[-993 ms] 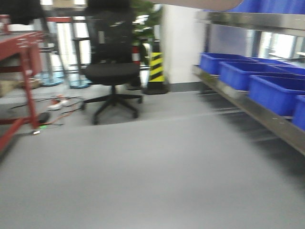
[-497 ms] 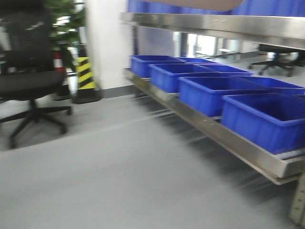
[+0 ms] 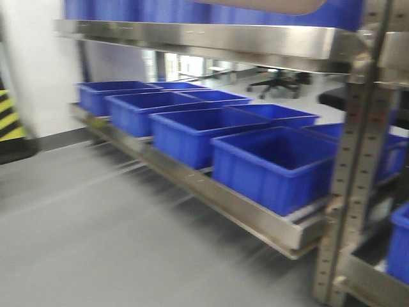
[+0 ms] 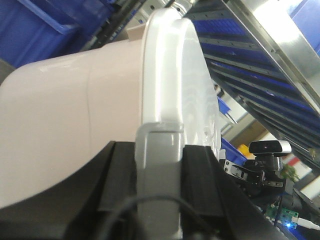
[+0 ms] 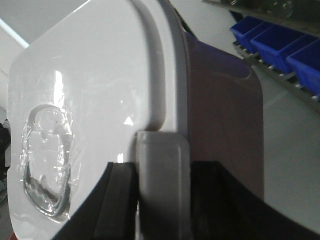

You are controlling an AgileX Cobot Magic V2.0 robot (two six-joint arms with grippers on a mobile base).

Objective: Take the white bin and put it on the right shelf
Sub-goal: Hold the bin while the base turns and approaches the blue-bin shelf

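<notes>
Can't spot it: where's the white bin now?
The white bin fills both wrist views, held between left hand and right hand, facing the right shelf.

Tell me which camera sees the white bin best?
The right wrist view: the white bin fills it, showing its lid face and one shadowed wall. The left wrist view shows a pale wall and the lid's edge. The front view catches only a sliver up top.
</notes>
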